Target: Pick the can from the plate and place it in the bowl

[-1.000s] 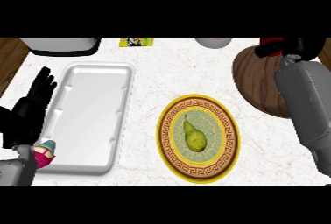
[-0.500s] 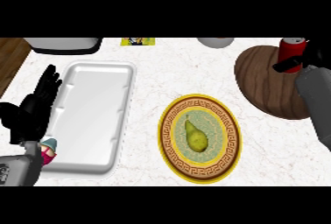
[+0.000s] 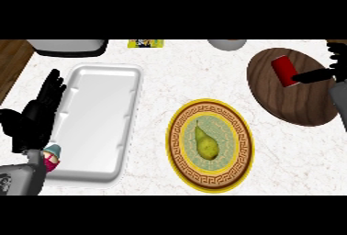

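Observation:
The red can (image 3: 286, 71) lies tilted on the dark brown wooden plate (image 3: 298, 108) at the upper right. My right hand (image 3: 317, 75) comes in from the right edge. Its straight thumb reaches left and touches the can's right side, while its fingers (image 3: 335, 50) stand apart near the edge, not curled round the can. Most of this hand is cut off by the edge. A grey bowl (image 3: 227, 44) shows partly at the top edge. My left hand (image 3: 35, 117) rests open, fingers up, at the left beside the white tray.
A large white tray (image 3: 102, 82) lies at the left. A yellow patterned plate (image 3: 181, 151) holding a green pear (image 3: 206, 144) sits in the middle. A small teal and pink item (image 3: 51, 157) stands by my left wrist. A dark-based appliance (image 3: 68, 46) and a yellow packet (image 3: 145, 43) are at the back.
My right arm has drawn back to the right, uncovering the can. The can now lies a little lower and further left on the wooden plate. The left hand barely moved.

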